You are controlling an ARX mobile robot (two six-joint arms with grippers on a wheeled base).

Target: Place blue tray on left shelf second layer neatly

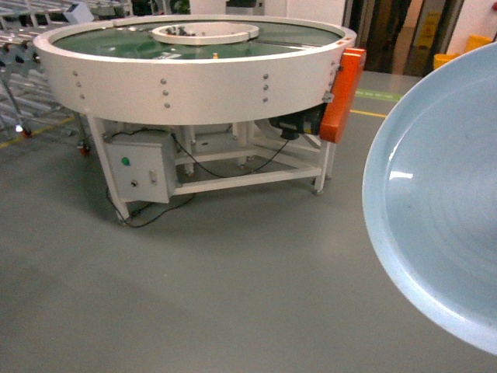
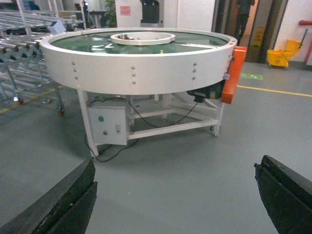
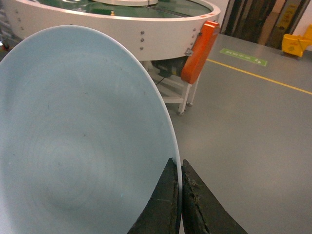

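The right tool pinches the rim of the glossy, concentric-ringed blue tray, holding it tilted above the floor; the left tool hangs wide open, empty.

Left tool: two thick black fingers, matte and wedge-shaped, each split by a lengthwise seam, edges scuffed pale. Right tool: the same black, rubbery make, the fingers tapered to narrow tips, their inner faces rough, worn and flecked grey. No cables or markings showed.
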